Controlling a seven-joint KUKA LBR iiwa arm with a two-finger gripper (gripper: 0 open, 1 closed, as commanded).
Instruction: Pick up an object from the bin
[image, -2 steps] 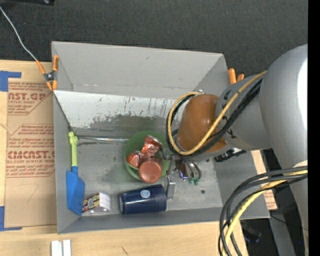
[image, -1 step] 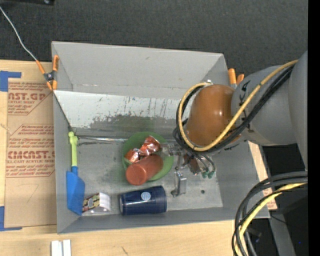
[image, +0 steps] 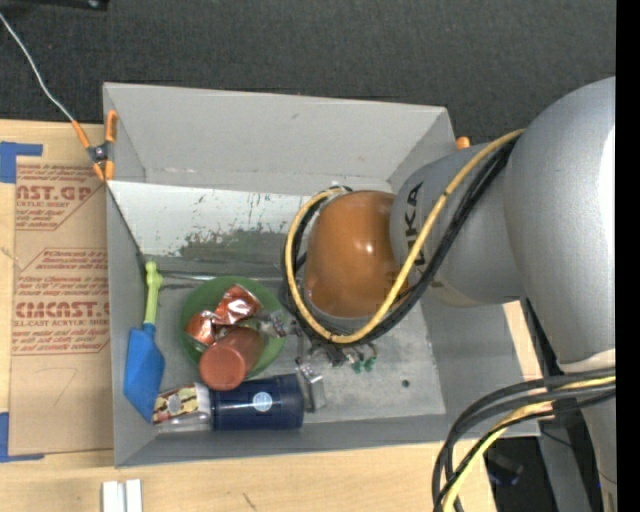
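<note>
My gripper (image: 312, 378) pokes out from under the arm's orange cover in the bin's front middle. It stands just right of a dark blue bottle (image: 258, 405) that lies on its side along the front wall, its clear end with a colourful label pointing left. A reddish-brown cylinder (image: 228, 362) rests just left of the gripper, leaning on a green round dish (image: 212, 297). A crumpled red foil wrapper (image: 225, 312) lies in that dish. Nothing shows in the gripper's grasp.
A blue brush with a light green handle (image: 143, 360) lies along the left wall. The arm and its cables cover the bin's right middle. Bare bin floor lies at the front right and along the back.
</note>
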